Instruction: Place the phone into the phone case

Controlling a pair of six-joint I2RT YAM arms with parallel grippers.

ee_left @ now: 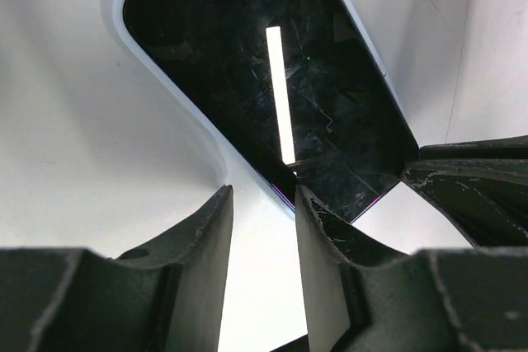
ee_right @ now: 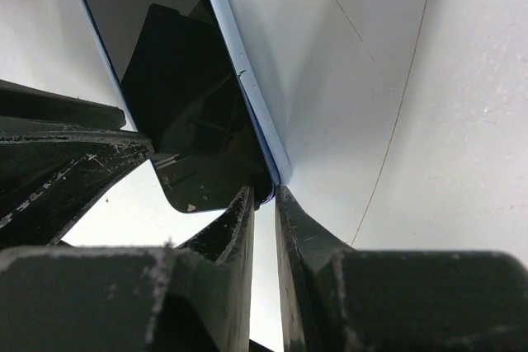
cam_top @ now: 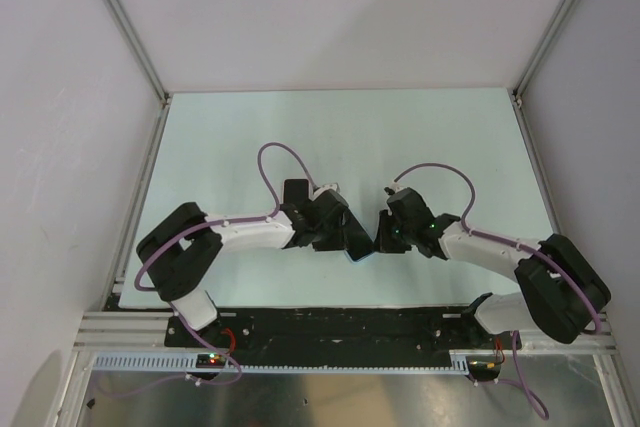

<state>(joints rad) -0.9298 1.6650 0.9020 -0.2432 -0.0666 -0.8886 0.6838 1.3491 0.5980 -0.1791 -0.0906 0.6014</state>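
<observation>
Right pincer point(ee_right: 264, 195) clenched on the phone point(ee_right: 165, 80) edge; left pincer point(ee_left: 264, 195) straddles it, grip unclear. You should firm the left hold before pressing, and keep the phone level.

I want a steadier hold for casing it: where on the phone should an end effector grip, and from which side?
Grip the phone by its long edge near the corner, coming edge-on from the near side and pinching glass against back. It is thin and wide, so probably only its thickness fits a pinch.
</observation>
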